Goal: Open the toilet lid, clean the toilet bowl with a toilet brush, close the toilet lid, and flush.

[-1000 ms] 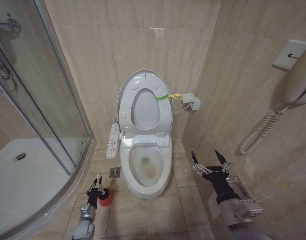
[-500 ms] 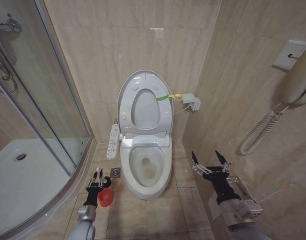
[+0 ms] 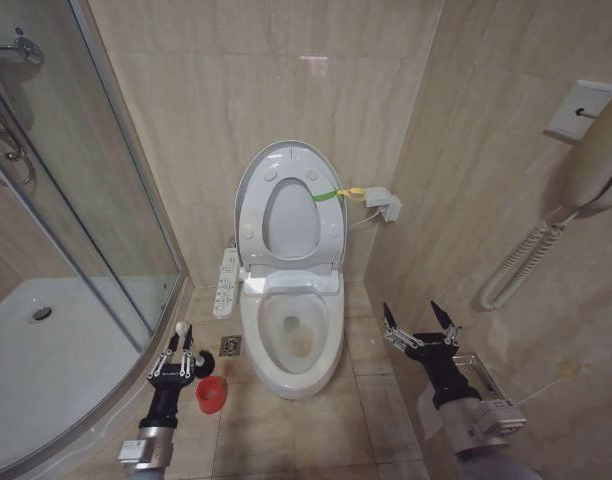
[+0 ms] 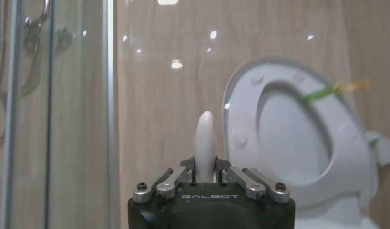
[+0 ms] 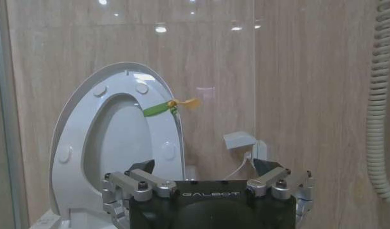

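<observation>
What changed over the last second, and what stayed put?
The left tool, shut on the toilet brush handle, lifted it away from the red holder, up and toward the shower. The right tool stayed open and parked; the toilet lid stayed raised.

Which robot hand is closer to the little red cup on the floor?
The left. The left gripper sits just beside the red cup, shut on the brush handle. The right gripper hangs open across the toilet bowl, by the wall.
</observation>
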